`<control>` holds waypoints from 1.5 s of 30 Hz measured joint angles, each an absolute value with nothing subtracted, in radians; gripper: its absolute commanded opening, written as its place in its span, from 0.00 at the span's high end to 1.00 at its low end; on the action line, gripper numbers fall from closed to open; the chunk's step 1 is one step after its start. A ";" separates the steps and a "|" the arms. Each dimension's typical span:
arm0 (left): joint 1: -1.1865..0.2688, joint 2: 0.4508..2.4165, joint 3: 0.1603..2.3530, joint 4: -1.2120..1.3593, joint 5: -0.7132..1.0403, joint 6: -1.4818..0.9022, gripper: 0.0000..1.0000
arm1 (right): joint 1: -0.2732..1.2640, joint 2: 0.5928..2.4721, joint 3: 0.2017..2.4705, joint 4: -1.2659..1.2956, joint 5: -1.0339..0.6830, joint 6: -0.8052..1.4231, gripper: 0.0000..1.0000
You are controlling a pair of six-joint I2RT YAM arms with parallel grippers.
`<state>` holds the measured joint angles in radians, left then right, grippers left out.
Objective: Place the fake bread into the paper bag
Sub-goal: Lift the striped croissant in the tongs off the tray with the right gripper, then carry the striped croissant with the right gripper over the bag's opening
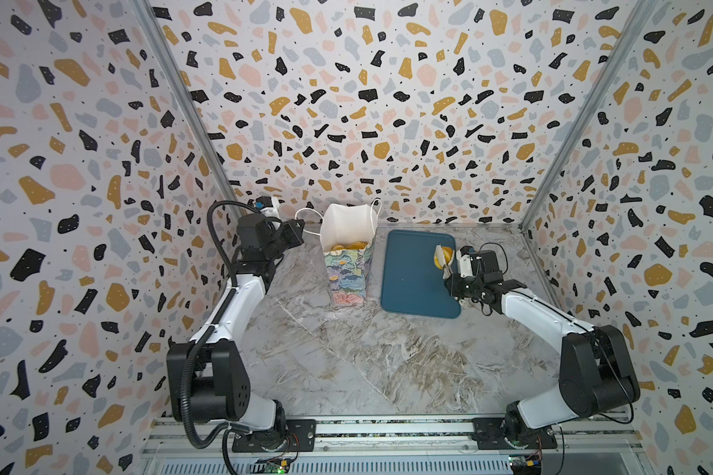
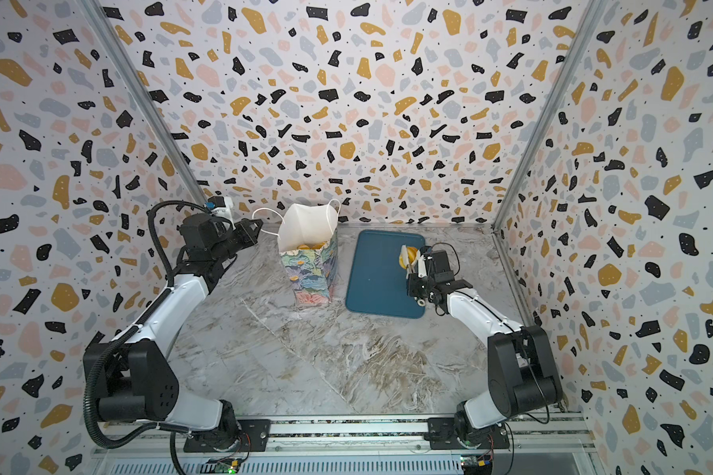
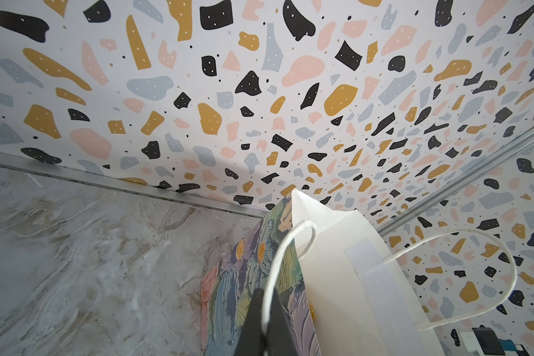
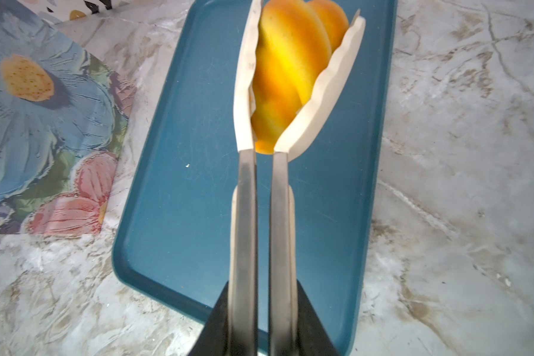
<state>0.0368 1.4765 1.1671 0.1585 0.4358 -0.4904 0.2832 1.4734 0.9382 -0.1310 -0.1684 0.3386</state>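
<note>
Right of the paper bag (image 1: pixel 348 267), the right gripper (image 4: pixel 262 322) is clamped on tongs (image 4: pixel 247 215), whose white heads squeeze a striped golden roll (image 4: pixel 287 61) over the blue tray (image 4: pixel 179 185) lying just beside the bag. Inside the bag lie more pastries (image 1: pixel 348 246). At the bag's far left rim, the left gripper (image 3: pixel 264 326) pinches its white cord handle (image 3: pixel 278 255), jaws together.

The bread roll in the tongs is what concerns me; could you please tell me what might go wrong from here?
1. The bread roll is held only between the tongs' white blades over the tray; it might slip out on the way across.
2. The paper bag is steadied only by the left gripper pinching one cord handle; a knock from the tongs could tip it.
</note>
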 measured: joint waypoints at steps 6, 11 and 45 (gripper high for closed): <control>0.037 1.477 1.167 0.159 0.436 -0.490 1.00 | 0.309 1.390 0.914 -0.096 -0.191 0.351 0.80; 0.037 1.477 1.167 0.159 0.436 -0.491 1.00 | 0.332 1.342 0.913 -0.073 -0.199 0.358 0.80; 0.037 1.477 1.167 0.159 0.436 -0.491 1.00 | 0.474 1.235 0.906 0.031 -0.233 0.427 0.81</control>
<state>0.0368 1.4765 1.1667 0.1589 0.4362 -0.4908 0.4744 1.2346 0.9062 0.0315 -0.2325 0.4267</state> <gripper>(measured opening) 0.046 0.284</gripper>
